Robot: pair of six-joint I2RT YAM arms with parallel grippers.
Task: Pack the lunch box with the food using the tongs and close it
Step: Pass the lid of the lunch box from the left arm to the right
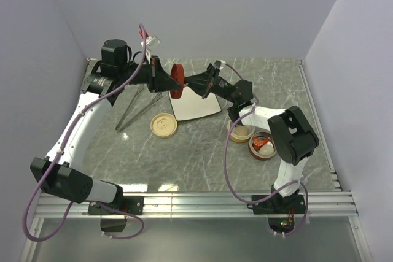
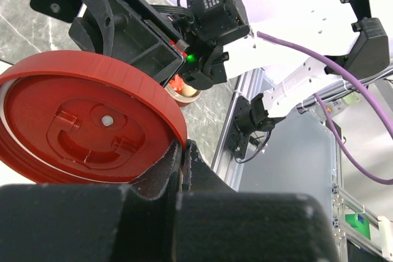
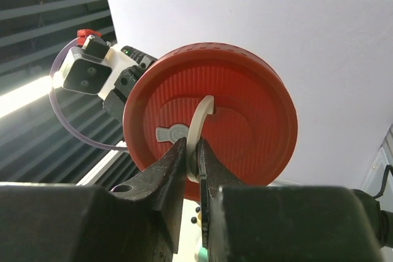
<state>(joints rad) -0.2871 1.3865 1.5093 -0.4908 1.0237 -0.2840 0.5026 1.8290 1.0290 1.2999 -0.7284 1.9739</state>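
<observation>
Bowl by right arm holds shrimp and egg; red lid hangs over plate, rim clenched in left tool, white loop pinched in right tool; tongs lie on desk.

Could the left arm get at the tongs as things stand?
Probably not yet. The left gripper is shut on the rim of the red lid, with the right gripper pinching its white handle. The tongs lie uncovered on the table beside the left arm, so the way looks free once it lets go.
</observation>
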